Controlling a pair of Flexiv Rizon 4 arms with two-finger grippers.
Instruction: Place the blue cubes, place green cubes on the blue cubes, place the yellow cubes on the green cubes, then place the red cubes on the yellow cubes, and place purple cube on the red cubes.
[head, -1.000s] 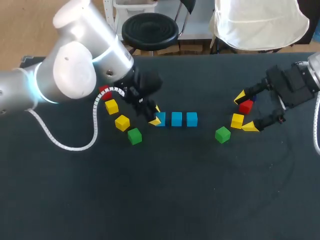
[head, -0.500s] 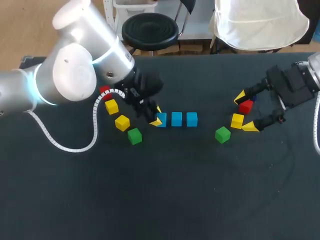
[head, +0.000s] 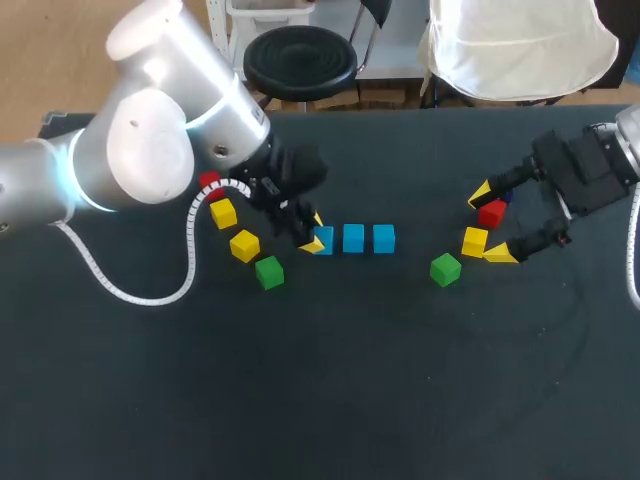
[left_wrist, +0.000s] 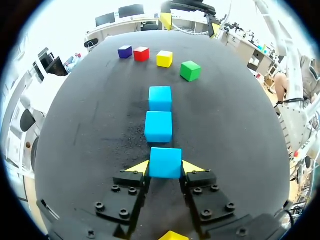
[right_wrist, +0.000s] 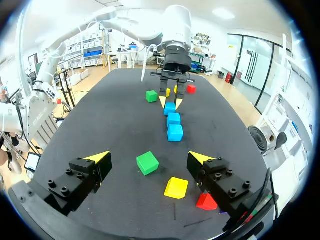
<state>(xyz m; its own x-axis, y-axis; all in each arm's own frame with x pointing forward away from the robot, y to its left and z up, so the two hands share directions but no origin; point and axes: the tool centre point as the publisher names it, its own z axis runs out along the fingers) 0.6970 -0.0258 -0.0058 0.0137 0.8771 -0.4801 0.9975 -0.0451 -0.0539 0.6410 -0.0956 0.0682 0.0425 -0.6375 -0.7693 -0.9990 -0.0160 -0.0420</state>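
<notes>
left fingers on the end blue cube, right fingers spread wide

my left gripper (left_wrist: 165, 167) is low over the dark table (left_wrist: 85, 130). its yellow tips are pressed to the two sides of the nearest blue cube (left_wrist: 165, 161), so it grips that cube, which rests flat on the table. straight ahead of my fingers, the second blue cube (left_wrist: 158, 126) and the third blue cube (left_wrist: 160, 98) carry on the row, with slim gaps between them. behind this gripper, beside my left arm, stand the near green cube (head: 268, 272), two yellow cubes (head: 244, 245) and the near red cube (head: 209, 182).

my right gripper (right_wrist: 148, 157) holds nothing, and its fingers stand far apart. the far green cube (right_wrist: 147, 162) sits just ahead, between the tips. the far yellow cube (right_wrist: 176, 187) lies further in between the fingers. the far red cube (right_wrist: 206, 201) is close under one finger. the purple cube (left_wrist: 125, 51) stands just beside that red one, on the side away from the yellow one.
</notes>
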